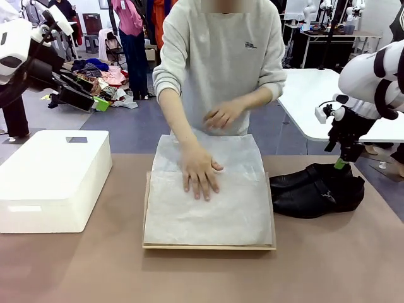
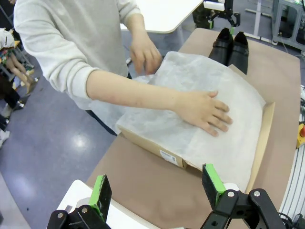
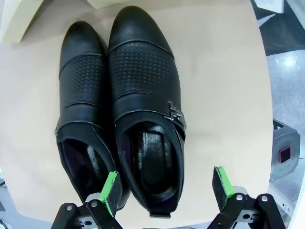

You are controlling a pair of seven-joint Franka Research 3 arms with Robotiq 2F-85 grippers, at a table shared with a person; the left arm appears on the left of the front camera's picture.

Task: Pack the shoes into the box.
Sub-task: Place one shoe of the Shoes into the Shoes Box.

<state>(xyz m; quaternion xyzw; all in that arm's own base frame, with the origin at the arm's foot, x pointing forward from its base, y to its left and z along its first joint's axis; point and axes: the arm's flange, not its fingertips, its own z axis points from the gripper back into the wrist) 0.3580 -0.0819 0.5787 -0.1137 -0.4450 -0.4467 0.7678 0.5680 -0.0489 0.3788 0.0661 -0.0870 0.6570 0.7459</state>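
The box (image 1: 147,211) lies open at the middle of the table, its white tissue paper (image 1: 214,214) spread flat under a person's hand (image 1: 201,173). The two black shoes (image 1: 315,189) lie side by side to its right, toes toward the box. My right gripper (image 1: 341,163) hangs open just above their heels; in the right wrist view its fingers (image 3: 167,188) straddle the heel of the buckled shoe (image 3: 145,109), beside the other shoe (image 3: 81,109). My left gripper (image 1: 95,101) is raised at the far left, open and empty (image 2: 157,191), looking toward the box (image 2: 152,148).
A large white bin (image 1: 53,177) stands on the table's left side. The person stands at the far edge, second hand (image 1: 221,115) held near the body. A white table (image 1: 328,101) sits behind on the right. Bare tabletop lies in front of the box.
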